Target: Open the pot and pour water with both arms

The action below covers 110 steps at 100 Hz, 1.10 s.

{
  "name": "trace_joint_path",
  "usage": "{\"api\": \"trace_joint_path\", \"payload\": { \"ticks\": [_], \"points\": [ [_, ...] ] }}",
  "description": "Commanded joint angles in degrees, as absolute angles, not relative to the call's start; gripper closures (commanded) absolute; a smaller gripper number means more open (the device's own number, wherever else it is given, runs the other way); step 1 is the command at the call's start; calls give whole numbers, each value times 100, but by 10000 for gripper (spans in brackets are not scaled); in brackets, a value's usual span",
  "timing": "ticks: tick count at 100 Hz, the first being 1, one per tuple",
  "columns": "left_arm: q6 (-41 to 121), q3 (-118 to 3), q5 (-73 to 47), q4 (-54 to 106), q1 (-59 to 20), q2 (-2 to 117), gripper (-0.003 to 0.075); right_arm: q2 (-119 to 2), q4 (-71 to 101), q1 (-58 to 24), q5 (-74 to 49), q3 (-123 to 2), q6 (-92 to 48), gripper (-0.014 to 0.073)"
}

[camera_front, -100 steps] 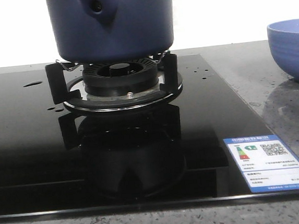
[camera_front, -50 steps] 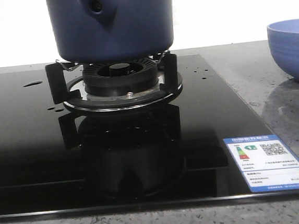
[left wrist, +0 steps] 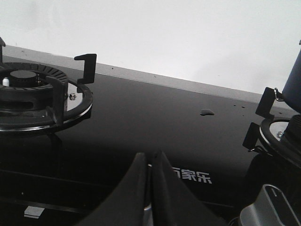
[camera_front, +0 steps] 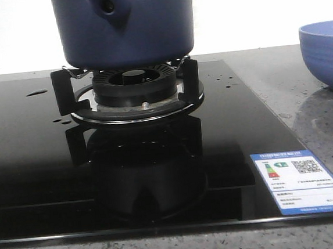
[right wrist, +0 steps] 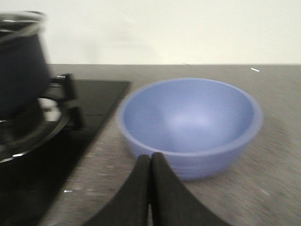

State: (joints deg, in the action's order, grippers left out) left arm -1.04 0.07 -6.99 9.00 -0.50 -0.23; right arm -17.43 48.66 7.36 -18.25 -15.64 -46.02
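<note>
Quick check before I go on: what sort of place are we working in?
Most likely a kitchen counter: a black glass gas hob with a burner carrying the pot, set in speckled stone worktop, with a blue bowl beside it.

low front view, wrist views sharing pot (camera_front: 124, 26)

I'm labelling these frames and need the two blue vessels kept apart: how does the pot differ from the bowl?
The pot is dark navy with steep, nearly straight walls; the bowl is lighter blue and rounded. The pot stands on the burner of the black stove; the bowl stands on the grey counter to the stove's right. The pot has a side stub with a round hole; the bowl's wall is plain. The bowl looks empty; the pot's top is out of view. Both stand upright, untouched.
</note>
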Motion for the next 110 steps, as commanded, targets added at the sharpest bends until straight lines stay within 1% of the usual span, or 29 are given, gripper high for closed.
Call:
{"api": "trace_joint_path", "payload": {
  "ticks": [1,10,17,23,30,41,49,53,58,76,110],
  "points": [
    [-164,194,-279,900,-60,-177,739,-1789,2632,724,-1205,-1794,-2259,645],
    [-164,194,-279,900,-60,-177,739,-1789,754,724,-752,-1679,-375,645],
    [-164,194,-279,900,-60,-177,739,-1704,-158,675,-227,-1416,498,645],
    [-164,194,-279,900,-60,-177,739,-1505,-637,560,263,-1010,853,645],
    [-164,194,-279,900,-60,-177,739,-1242,-649,405,627,-614,853,645],
    [-164,194,-279,900,-60,-177,739,-695,-649,220,655,-58,853,645],
    [-164,194,-279,900,-60,-177,739,-309,-649,177,546,221,853,645],
    [-164,194,-279,900,-60,-177,739,-98,-649,177,113,208,853,645],
    [-164,194,-279,900,-60,-177,739,165,-649,177,-61,208,853,645],
    [-164,194,-279,900,-60,-177,739,161,-687,177,-408,208,841,645],
    [-164,194,-279,900,-60,-177,739,161,-677,177,-378,208,841,645]
  ]
}}
